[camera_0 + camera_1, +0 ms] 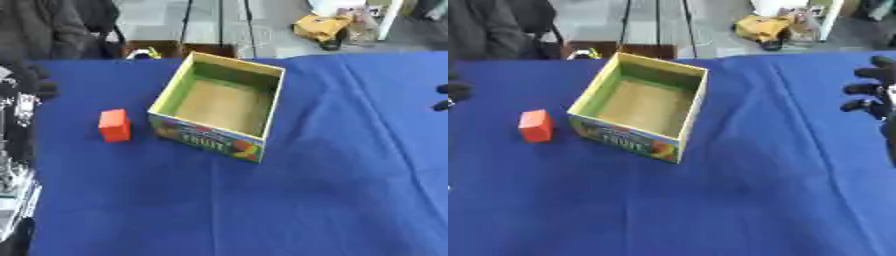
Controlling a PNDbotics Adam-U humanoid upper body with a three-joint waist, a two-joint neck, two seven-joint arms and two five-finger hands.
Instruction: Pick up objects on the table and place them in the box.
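Orange-red and blocky, the small cube [114,125] stands on the blue-clothed surface [262,210] just left of the open green-walled box [219,105], apart from it, while the right hand [872,92] hovers empty at the right edge, fingers relaxed.

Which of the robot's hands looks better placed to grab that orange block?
Probably the left hand. The orange block lies left of the open box, on that hand's side. The right hand sits at the far right edge, with the box between.
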